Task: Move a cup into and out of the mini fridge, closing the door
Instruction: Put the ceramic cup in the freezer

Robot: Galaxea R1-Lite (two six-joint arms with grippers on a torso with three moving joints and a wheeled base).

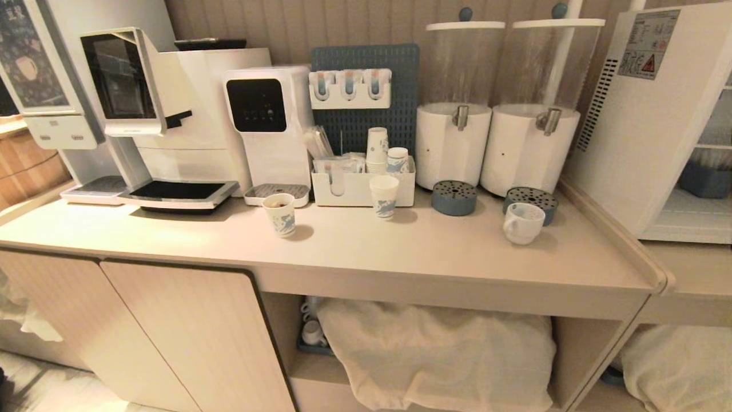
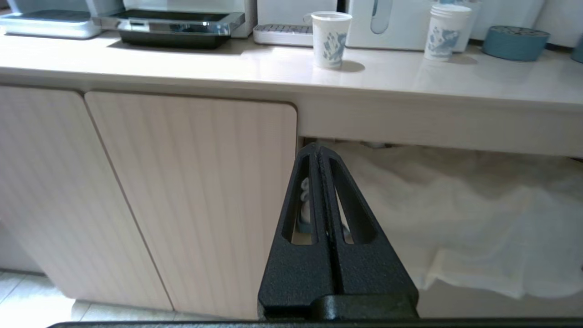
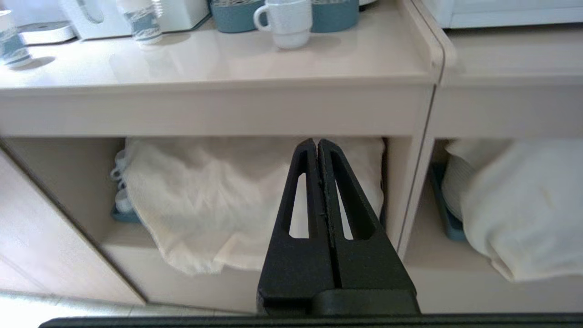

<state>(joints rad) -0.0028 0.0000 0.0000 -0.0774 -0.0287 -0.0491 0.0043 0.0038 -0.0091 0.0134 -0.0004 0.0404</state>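
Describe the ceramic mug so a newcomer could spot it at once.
Find the two white drink dispensers near the counter's right end. The mug stands before the right one's blue drip tray. Unlike the blue-printed paper cups, it is squat, plain white, with a handle.

The counter (image 1: 400, 252) has a smooth, slightly glossy pale laminate top; its cupboard doors (image 1: 189, 337) show a matt, striped wood-look grain. The cup (image 1: 521, 223) looks like glazed ceramic. Below, soft white cloth (image 1: 434, 355) lies rumpled. Both grippers (image 2: 319, 152) (image 3: 317, 146) are rough, matt black plastic.
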